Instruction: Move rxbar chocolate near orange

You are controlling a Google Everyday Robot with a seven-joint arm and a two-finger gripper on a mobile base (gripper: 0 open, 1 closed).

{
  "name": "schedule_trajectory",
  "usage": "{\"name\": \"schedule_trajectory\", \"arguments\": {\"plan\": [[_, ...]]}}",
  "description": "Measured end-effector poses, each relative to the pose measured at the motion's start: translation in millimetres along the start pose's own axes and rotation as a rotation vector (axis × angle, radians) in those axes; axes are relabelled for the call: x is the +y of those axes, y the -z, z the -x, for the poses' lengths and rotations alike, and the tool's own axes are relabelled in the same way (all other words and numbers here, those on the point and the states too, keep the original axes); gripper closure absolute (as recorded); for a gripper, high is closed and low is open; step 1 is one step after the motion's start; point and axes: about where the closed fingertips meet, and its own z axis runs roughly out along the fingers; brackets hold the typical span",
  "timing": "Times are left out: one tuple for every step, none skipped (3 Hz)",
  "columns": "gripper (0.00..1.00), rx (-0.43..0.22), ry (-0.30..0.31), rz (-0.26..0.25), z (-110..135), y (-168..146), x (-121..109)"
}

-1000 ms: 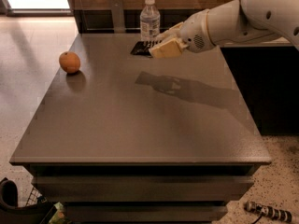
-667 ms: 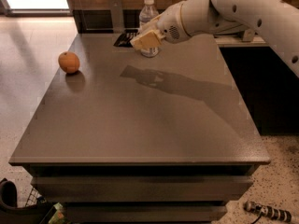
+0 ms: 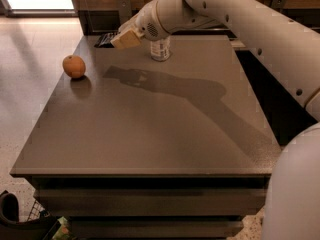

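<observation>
The orange [image 3: 74, 66] sits on the grey table [image 3: 150, 134] near its left edge. My gripper [image 3: 119, 39] hangs in the air over the table's far left part, to the right of and beyond the orange. It is shut on the rxbar chocolate [image 3: 105, 39], a flat black bar that sticks out to the left of the tan fingers [image 3: 127, 39]. The bar is held clear of the tabletop; its shadow falls on the table below and to the right.
A clear plastic bottle [image 3: 160, 48] with a white label stands at the back of the table, partly behind my arm [image 3: 240, 19]. A dark counter and a wooden wall run behind the table. Pale floor lies to the left.
My gripper has carried the rxbar leftward across the back of the table, from right of the bottle past it toward the orange's side. The orange and the bottle have not moved.
</observation>
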Motion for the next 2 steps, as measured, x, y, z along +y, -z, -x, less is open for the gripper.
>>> {"name": "schedule_trajectory", "arguments": {"plan": [[1.00, -0.029, 0.037, 0.077, 17.5, -41.0, 2.1], [1.00, -0.070, 0.066, 0.146, 27.2, -65.7, 0.4]]}}
